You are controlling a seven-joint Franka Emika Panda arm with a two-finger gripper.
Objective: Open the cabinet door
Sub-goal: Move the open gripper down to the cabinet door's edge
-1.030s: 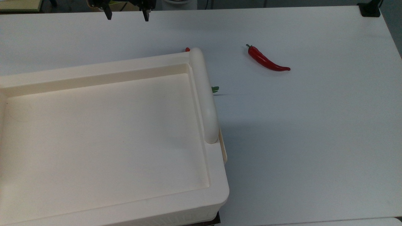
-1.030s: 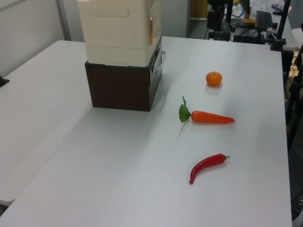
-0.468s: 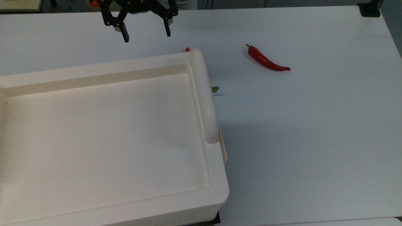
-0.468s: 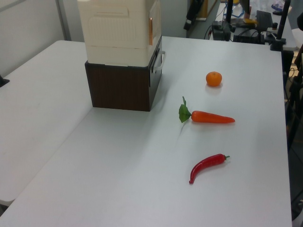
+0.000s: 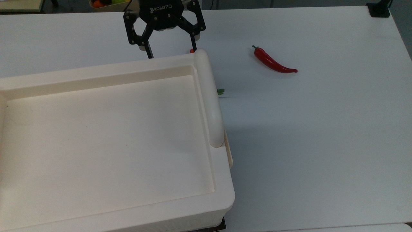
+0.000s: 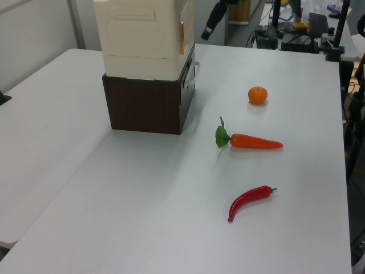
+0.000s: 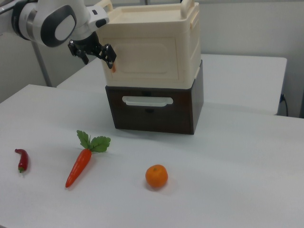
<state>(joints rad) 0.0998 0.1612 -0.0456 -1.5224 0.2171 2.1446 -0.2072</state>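
Observation:
The cabinet (image 5: 106, 138) is a big cream box with a recessed top, standing on a dark brown base (image 7: 152, 111). The cabinet door (image 7: 145, 59) is the recessed front panel in the right view and lies against the box, with a reddish mark on its left edge. In the top view a thin edge (image 5: 229, 154) of the box's side pokes out below the rounded bar (image 5: 209, 96). My gripper (image 5: 170, 51) hangs open at the cabinet's far edge in the top view. In the right view the gripper (image 7: 97, 54) is just left of the door's marked edge, holding nothing.
On the white table (image 5: 322, 129) lie a red chili (image 5: 273, 61), a carrot (image 7: 80, 164) with green leaves and an orange (image 7: 156, 175), all in front of the door side. The brown base carries a white handle (image 7: 147, 100). Equipment clutters the table's far end (image 6: 296, 28).
My gripper has risen a little and come in from the top view's upper edge, moving right toward the cabinet's far corner near the bar. It stays open. The door and the vegetables have not moved.

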